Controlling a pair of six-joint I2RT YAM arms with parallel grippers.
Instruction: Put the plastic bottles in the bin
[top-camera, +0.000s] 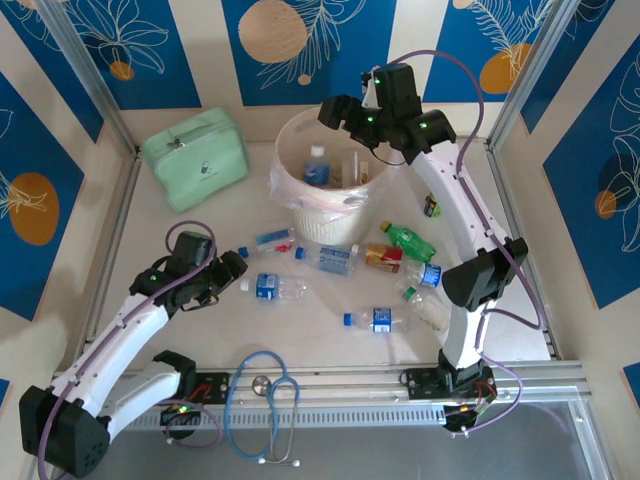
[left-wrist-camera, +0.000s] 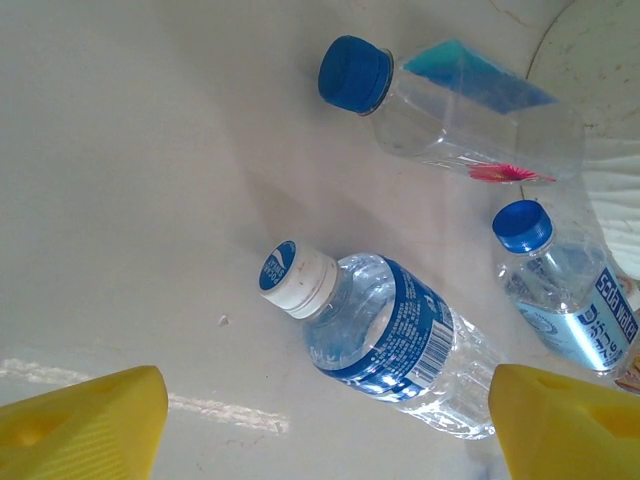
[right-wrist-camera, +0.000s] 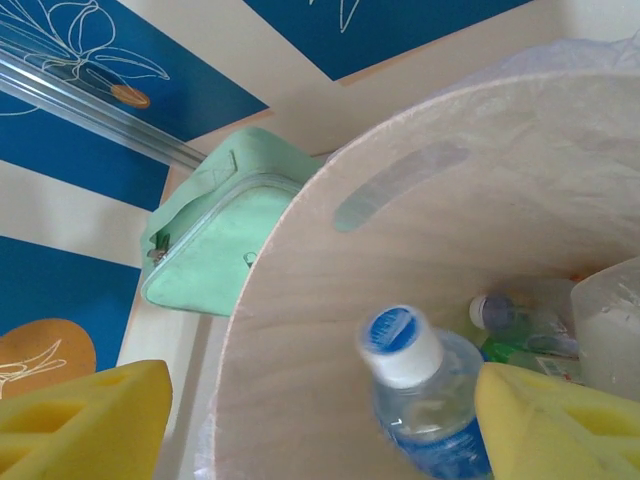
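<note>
We look down on a counter (top-camera: 330, 345) where clear plastic bottles lie scattered in front of a round cream bin (top-camera: 283, 150).

The right arm stretches forward from its base, elbow bent and wrist tipped down, so that the right tool (top-camera: 347, 116) hangs over the bin's mouth. Its yellow pads stand wide apart, gripping nothing. In the right wrist view, the right tool (right-wrist-camera: 320, 420) frames a blue-labelled, white-capped bottle (right-wrist-camera: 420, 395) that stands inside the bin's peach wall (right-wrist-camera: 330, 300), with other bottles lower down. We judge the tool is parked here because this is the drop point. A mint-green case (top-camera: 195, 157) sits to the bin's left.

The left arm reaches low across the counter, forearm nearly level, the left tool (top-camera: 232, 268) pointing down. Its pads are also open and empty, in the left wrist view, spread to either side of a white-capped bottle (left-wrist-camera: 390, 340) lying on its side. That bottle (top-camera: 275, 288) looks like the next pick; the wide spread suits its round body. About seven bottles remain on the counter, including a green one (top-camera: 408, 240).
</note>
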